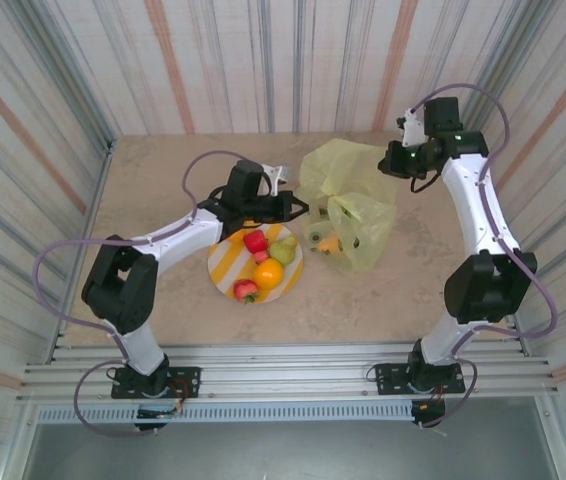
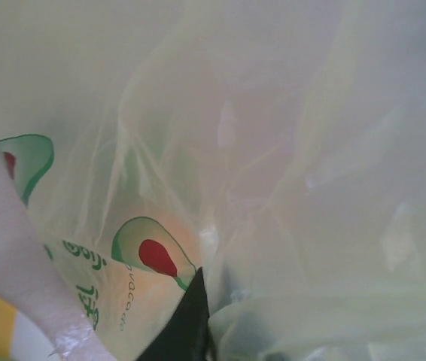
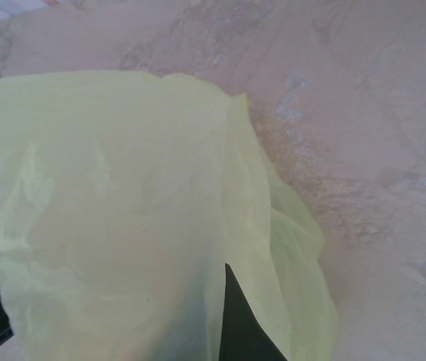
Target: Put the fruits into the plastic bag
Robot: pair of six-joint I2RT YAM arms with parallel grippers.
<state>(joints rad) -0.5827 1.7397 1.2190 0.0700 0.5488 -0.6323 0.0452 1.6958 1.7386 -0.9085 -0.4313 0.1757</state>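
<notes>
Left gripper sat with its tip at the plastic bag, the film pressed right up to the wrist camera. One dark finger showed under an avocado print, but whether the jaws were apart or together could not be told. Right gripper was closed, apparently pinching the bag's top edge on the far side of the bag from the left gripper, with bare surface beyond the film.

An orange lump showed through the bag wall, just ahead of the left tip. Judged likely a fruit already inside.

The other fruits lay on the striped plate, behind the left gripper and back toward its own base:
- red fruit, closest to it
- pear, beside that
- orange and second red one, further back

All roundish, so no long axis to line up, except maybe the pear.

The plate was well apart from the right gripper, with the bag between them. Judged: the left arm was nearer, so the next pick meant backing the left gripper off the bag and dropping toward the red fruit, while the right held the bag up.
</notes>
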